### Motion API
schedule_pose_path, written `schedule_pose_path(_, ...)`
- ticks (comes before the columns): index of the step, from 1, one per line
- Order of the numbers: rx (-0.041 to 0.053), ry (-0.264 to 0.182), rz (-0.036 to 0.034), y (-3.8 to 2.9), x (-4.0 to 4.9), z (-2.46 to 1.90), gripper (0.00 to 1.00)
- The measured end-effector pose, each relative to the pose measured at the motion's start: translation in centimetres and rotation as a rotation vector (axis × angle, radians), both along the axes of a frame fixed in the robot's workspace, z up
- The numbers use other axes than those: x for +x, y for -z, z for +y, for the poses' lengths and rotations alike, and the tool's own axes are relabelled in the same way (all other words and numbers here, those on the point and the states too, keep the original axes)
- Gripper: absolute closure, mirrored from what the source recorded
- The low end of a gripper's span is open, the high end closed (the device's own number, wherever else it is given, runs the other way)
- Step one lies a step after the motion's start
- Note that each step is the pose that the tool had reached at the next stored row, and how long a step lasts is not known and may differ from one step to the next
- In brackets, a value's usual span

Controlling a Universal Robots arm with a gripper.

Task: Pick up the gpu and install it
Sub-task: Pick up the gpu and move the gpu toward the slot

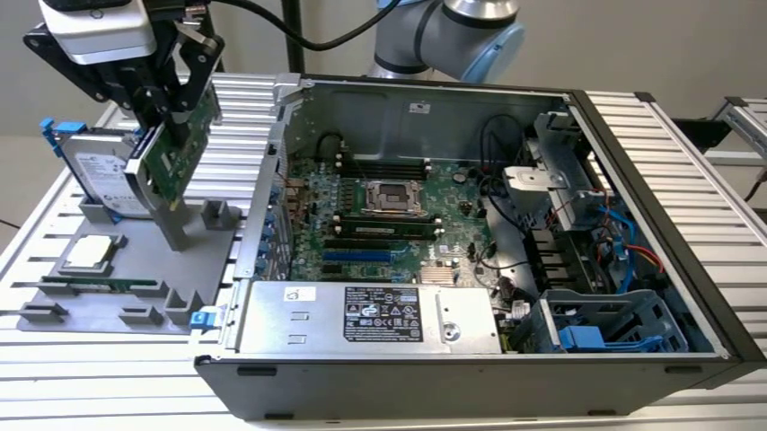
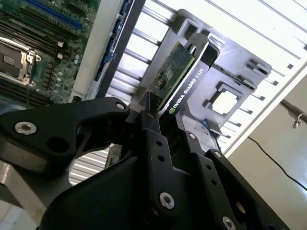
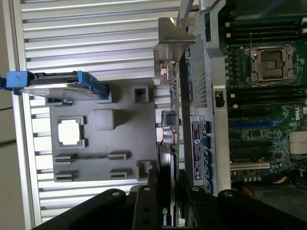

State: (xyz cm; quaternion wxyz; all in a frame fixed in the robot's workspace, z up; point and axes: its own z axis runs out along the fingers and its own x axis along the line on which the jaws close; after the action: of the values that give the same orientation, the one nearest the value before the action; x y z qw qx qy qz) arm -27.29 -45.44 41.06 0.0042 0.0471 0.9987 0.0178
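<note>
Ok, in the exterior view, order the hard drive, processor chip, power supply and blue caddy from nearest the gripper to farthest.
From the gripper, which grips the gpu:
1. Hard drive, just beside it, standing on the tray.
2. Chip, lower on the tray.
3. Power supply, inside the case.
4. Blue caddy, in the case's corner at the exterior view's right.

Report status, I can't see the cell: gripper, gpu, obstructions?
Gripper shut on gpu. Gpu on edge over grey tray, outside case. Hard drive stands close beside it.
</note>
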Motion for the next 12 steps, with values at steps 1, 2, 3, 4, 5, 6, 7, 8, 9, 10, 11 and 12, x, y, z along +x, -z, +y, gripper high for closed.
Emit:
schedule_pose_path(1,0.0000,0.000,0.0001,0.00,0.01,0.00,1.00)
schedule_pose_path(2,0.0000,0.000,0.0000,0.00,0.01,0.00,1.00)
schedule_pose_path(3,0.0000,0.000,0.0000,0.00,0.03,0.00,1.00)
schedule_pose_path(4,0.0000,0.000,0.0001,0.00,0.10,0.00,1.00)
schedule_pose_path(5,0.0000,0.000,0.0001,0.00,0.17,0.00,1.00)
schedule_pose_path(6,0.0001,0.000,0.0001,0.00,0.26,0.00,1.00)
schedule_pose_path(7,0.0000,0.000,0.0000,0.00,0.38,0.00,1.00)
schedule_pose_path(8,0.0000,0.000,0.0001,0.00,0.50,0.00,1.00)
schedule_pose_path(9,0.0000,0.000,0.0000,0.00,0.65,0.00,1.00)
schedule_pose_path(10,0.0000,0.000,0.0000,0.00,0.79,0.00,1.00)
schedule_pose_path(11,0.0000,0.000,0.0001,0.00,0.92,0.00,1.00)
schedule_pose_path(12,0.0000,0.000,0.0000,0.00,1.08,0.00,1.00)
